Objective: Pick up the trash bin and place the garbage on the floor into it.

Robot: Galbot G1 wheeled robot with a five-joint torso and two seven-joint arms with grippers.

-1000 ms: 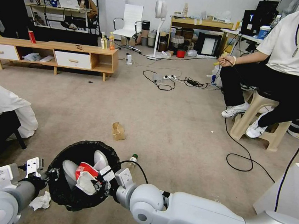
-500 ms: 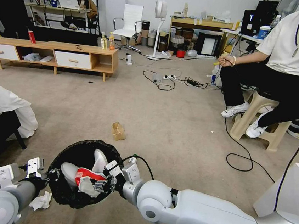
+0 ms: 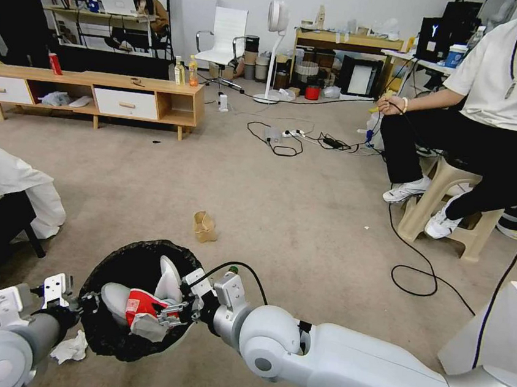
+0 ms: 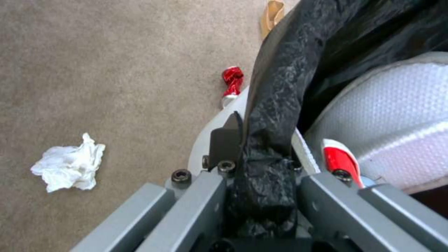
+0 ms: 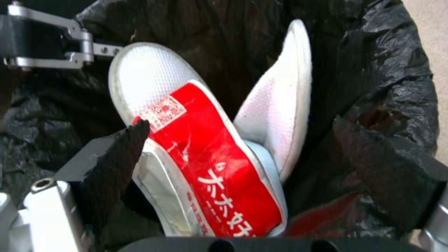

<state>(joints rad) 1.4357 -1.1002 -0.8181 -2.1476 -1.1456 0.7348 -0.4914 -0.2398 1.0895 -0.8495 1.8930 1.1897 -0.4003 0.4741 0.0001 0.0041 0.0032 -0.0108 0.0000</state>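
Over the last second the right arm has risen a little over the trash bin (image 3: 130, 297), keeping the right gripper (image 3: 167, 316) near the bin's rim, and the red-and-white wrapper (image 3: 138, 309) has sunk, now lying lower among the pale curved flaps inside the black liner. In the right wrist view the right gripper (image 5: 261, 175) stands spread, its dark fingers (image 5: 117, 150) either side of the wrapper (image 5: 219, 168) with a gap on the far side, so the piece looks let go and resting in the bin rather than gripped. The bin itself sits raised off the floor (image 3: 306, 211), pinched at its rim by the left gripper (image 3: 71, 304); the left wrist view shows that gripper (image 4: 261, 189) clamped over the bagged edge (image 4: 275, 115). That reads as one piece delivered, with more to fetch: beside the bin lie a crumpled tissue (image 3: 71, 347), a tan paper bag (image 3: 204, 226) beyond it, a green-capped bottle (image 3: 233, 270) just behind the right wrist, and a crushed red can (image 4: 232, 79).
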